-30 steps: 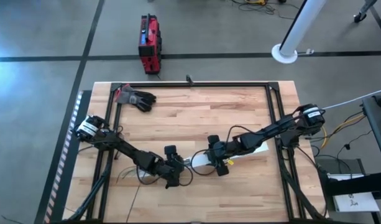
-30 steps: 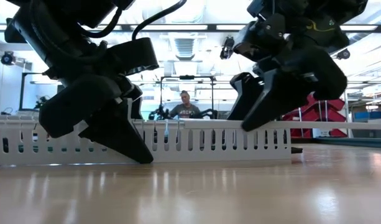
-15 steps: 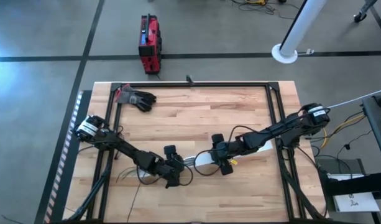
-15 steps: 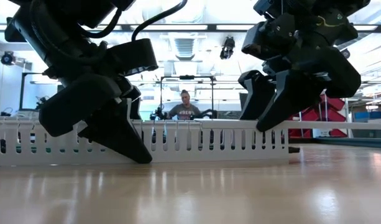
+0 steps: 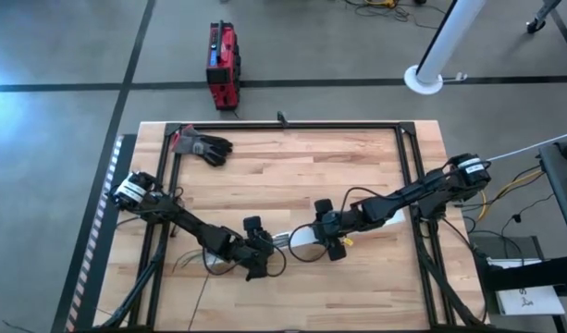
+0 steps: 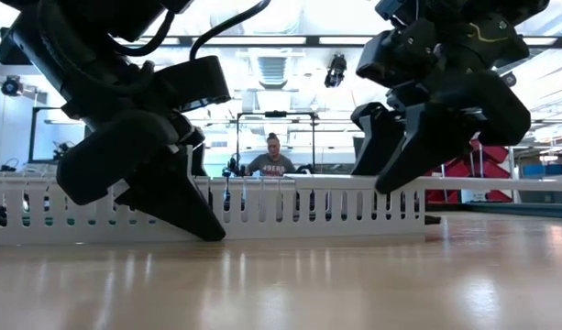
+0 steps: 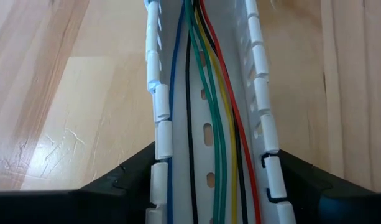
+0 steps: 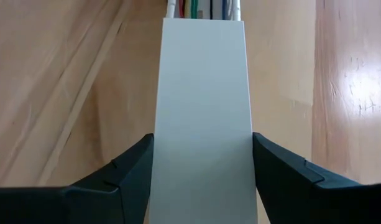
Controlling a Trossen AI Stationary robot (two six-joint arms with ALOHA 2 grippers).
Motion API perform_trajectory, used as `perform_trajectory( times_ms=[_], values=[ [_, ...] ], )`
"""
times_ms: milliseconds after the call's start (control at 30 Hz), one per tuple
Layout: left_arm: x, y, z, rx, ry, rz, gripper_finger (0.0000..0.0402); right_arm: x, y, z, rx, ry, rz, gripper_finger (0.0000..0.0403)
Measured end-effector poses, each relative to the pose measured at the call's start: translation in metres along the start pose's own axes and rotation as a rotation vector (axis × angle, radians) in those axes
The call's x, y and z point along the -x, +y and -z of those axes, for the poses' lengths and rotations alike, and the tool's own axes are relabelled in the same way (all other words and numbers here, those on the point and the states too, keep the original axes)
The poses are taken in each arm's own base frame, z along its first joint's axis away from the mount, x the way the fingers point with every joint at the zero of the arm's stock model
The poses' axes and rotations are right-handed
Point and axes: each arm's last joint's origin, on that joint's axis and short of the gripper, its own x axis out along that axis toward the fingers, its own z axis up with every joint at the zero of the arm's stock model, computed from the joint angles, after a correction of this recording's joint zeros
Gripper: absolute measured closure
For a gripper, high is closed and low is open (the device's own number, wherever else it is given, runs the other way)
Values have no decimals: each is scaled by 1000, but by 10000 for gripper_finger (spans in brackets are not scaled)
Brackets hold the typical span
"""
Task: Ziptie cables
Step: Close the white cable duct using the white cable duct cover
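No legible text, label, brand or number anywhere in these views except "49ERS" on the person's grey shirt. Otherwise only a white sheet (image 5: 526,298) off the table (image 5: 292,176) at about four o'clock, carrying dark marks too small to read, and pale bands on each arm's base joint, likewise unreadable.

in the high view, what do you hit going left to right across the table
black glove → left gripper → white channel → right gripper
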Motion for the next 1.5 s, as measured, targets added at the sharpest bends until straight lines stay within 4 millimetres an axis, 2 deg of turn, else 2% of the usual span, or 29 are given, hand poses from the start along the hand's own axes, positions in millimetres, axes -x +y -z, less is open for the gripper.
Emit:
perform_trajectory(
  times_ms=[333,600,967,1133,1267,1500],
  values=[
    [0,0,-2,20,-14,0,185,0,-1,1,-85,15,46,185],
    [-1,0,-2,23,-19,0,187,0,3,-2,-23,-23,-51,185],
    [0,1,-3,16,0,-3,185,1,4,0,-27,21,-62,185],
    [3,5,0,9,64,6,190,8,3,8,-46,130,8,185],
    [9,8,2,-8,105,11,190,16,2,8,-51,126,17,185],
    [22,12,6,-24,200,50,189,42,0,6,-50,127,10,185]
  ],
)
